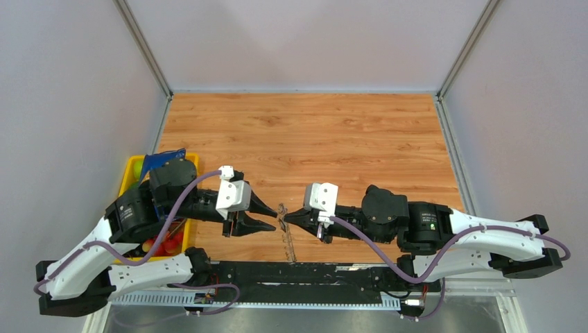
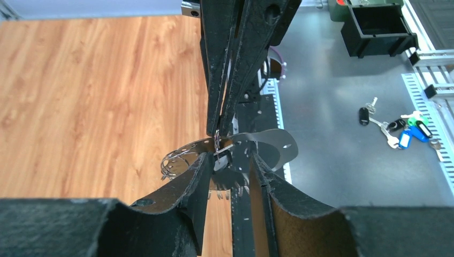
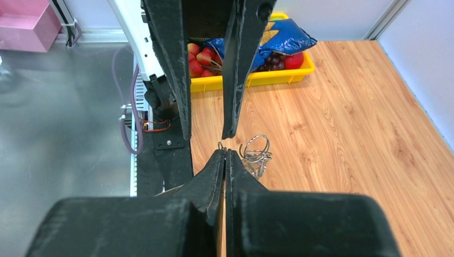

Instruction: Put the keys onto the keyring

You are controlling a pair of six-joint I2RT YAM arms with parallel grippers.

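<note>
1. Nearest the arms' bases, on the grey metal ledge, a few keys with coloured tags lie loose. A black-headed key sits at their 10 o'clock. All are well apart from the ring.
2. At about 6 o'clock high above the wooden table, the two grippers meet tip to tip. The left gripper is released, its fingers spread with nothing pinched. The right gripper, at its 3 o'clock, is clenched tight, seemingly on thin wire of the keyring.
3. The keyring's hoop sits just beside the tips, toward 12 o'clock. It does not rest on the wood.
4. The task looks early: no key is visibly threaded, and the rim's small bits are too tiny to identify. Fetching and threading the keys remain.
5. The yellow bin stands at 9 o'clock, uninvolved.
</note>
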